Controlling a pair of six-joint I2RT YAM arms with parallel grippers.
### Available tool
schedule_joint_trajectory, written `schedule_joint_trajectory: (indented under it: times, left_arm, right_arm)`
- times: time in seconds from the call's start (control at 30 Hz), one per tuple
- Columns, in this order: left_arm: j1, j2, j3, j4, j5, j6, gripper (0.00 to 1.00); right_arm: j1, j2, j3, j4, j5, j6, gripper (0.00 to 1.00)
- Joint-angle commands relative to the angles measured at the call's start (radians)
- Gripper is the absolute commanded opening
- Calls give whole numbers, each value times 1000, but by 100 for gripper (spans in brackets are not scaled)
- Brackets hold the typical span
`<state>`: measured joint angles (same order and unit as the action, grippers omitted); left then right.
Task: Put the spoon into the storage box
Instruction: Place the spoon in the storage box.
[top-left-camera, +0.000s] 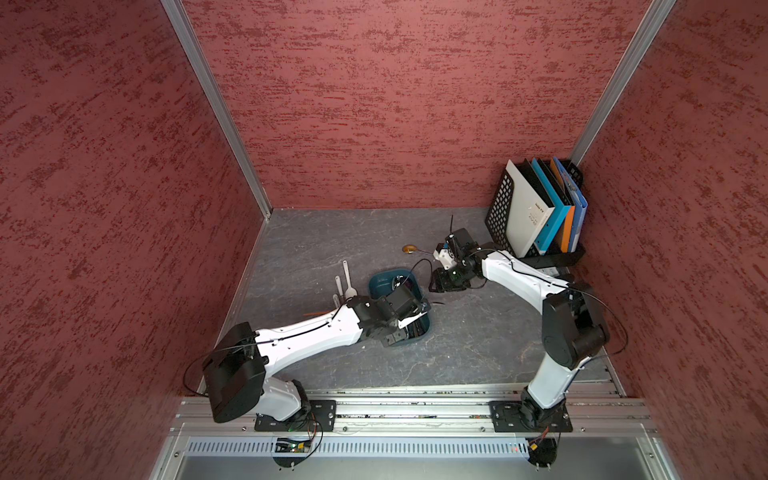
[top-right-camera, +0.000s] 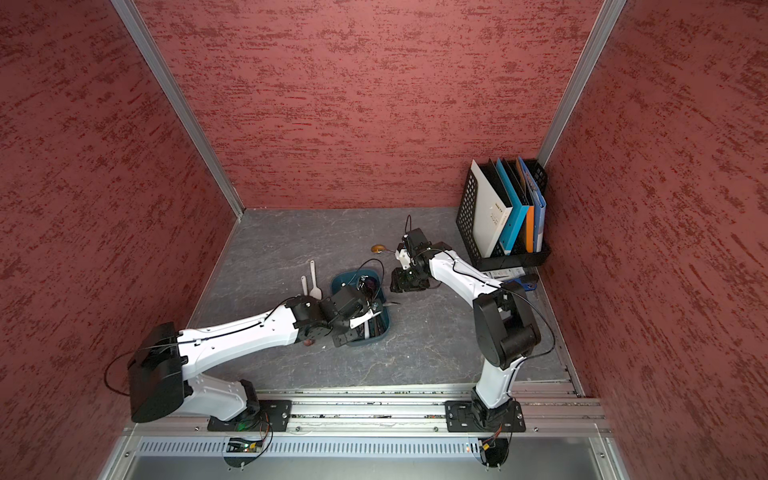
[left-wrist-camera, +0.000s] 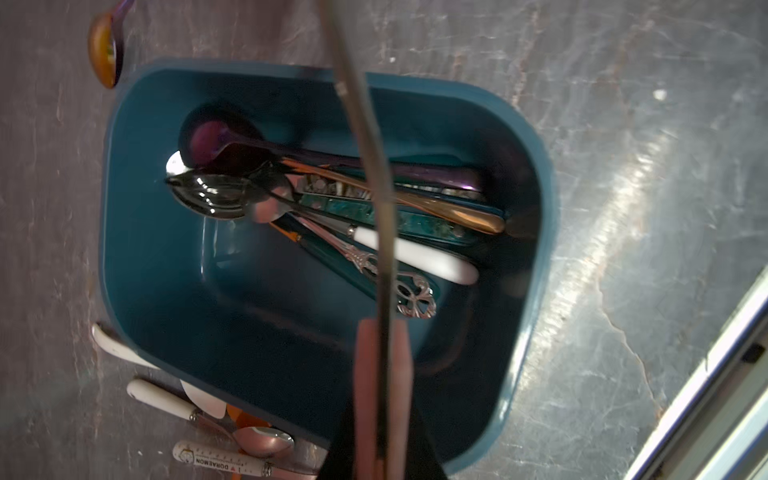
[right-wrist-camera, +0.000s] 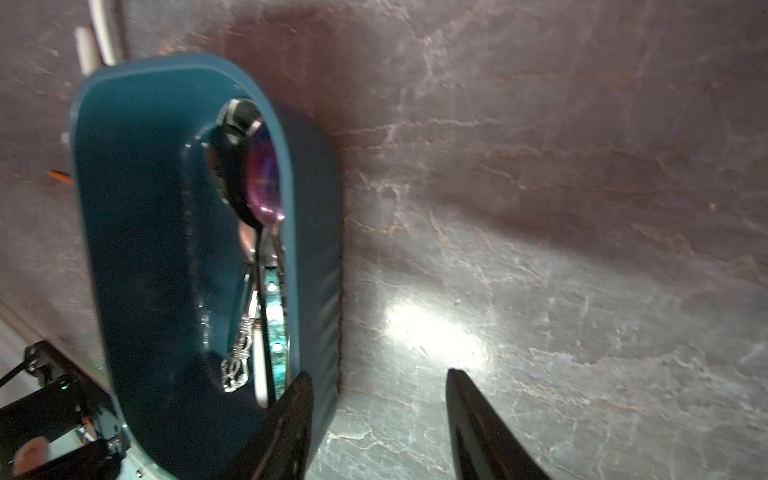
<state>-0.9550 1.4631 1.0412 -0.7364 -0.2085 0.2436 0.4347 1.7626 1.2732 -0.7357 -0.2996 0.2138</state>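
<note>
Held spoon (left-wrist-camera: 372, 166): handle clamped in the left gripper (left-wrist-camera: 382, 332), hanging above the box (left-wrist-camera: 141, 270), long axis crosswise to the stored spoons (left-wrist-camera: 232, 195); right gripper (right-wrist-camera: 378, 372) beside the box, jaws apart, empty.

A black mesh file rack (top-left-camera: 500, 210) stands right of centre, tucked into the corner of the red textured walls (top-left-camera: 395, 104). It holds a white folder (top-left-camera: 530, 208), a blue folder (top-left-camera: 552, 216) and an orange folder (top-left-camera: 567, 232), all leaning. The grey marbled tabletop (top-left-camera: 478, 353) meets an aluminium rail (top-left-camera: 415, 409) near the bottom edge.
</note>
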Motion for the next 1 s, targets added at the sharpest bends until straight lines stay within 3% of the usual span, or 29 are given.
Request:
schedule_joint_trajectory:
  times: [0.0, 0.37, 0.6, 0.97]
  left_arm:
    - [51, 30, 83, -82, 24, -231, 0]
    - [194, 198, 340, -300, 206, -569, 0]
    - [223, 281, 331, -295, 300, -764, 0]
    - [245, 360, 323, -298, 356, -879, 0]
  right_arm:
    - [-5, -81, -66, 122, 97, 35, 54]
    - [-11, -165, -172, 172, 164, 11, 53]
    - [-11, -189, -227, 198, 152, 0, 53]
    - [-13, -220, -259, 200, 157, -38, 51]
